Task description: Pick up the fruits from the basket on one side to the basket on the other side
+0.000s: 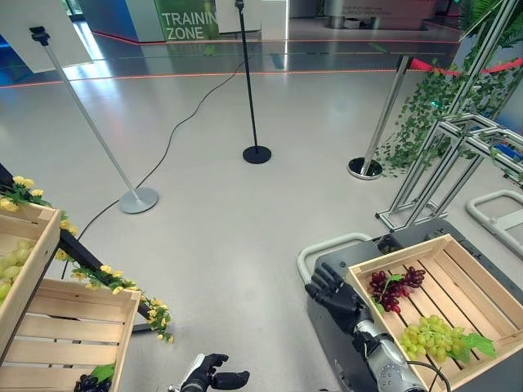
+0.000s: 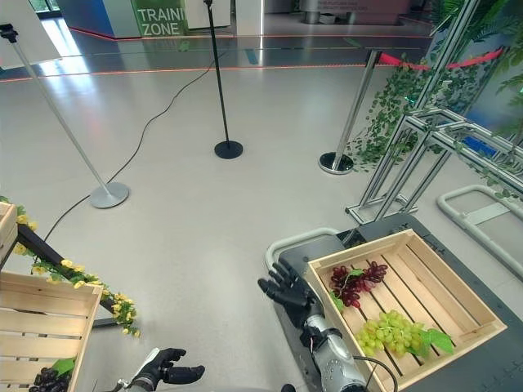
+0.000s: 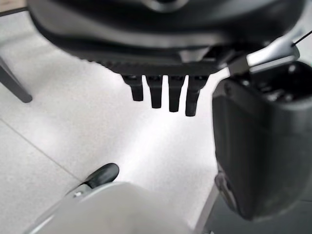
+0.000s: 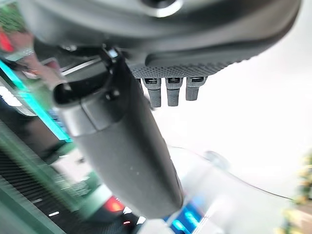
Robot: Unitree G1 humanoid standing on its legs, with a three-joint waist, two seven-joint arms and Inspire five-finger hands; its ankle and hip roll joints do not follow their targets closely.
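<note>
Fingers of the right hand are straight and spread, holding nothing, hovering just beside the far-left corner of the right crate; in the right wrist view they hang loose and empty past the thumb. Low at the near edge of the head views, the left hand also has its fingers extended and relaxed, with nothing in them, above bare floor.

Inside the right crate, a slatted wooden box resting on a dark grey cart with a pale tubular handle, lie a bunch of red grapes toward the far-left side and a bunch of green grapes with a leaf nearer the robot. The two bunches are apart.

On the robot's left stands a second wooden crate with a bunch of dark grapes at its near corner. Another crate above it holds pale green grapes. Yellow flowers trail along a dark bar between them.

Underfoot is a smooth, pale grey floor, slightly glossy. Well beyond stand a slanted silver pole on a round base, a black stand with a black disc foot, and another silver post by green vines. A green wall sign shows at the far end.
</note>
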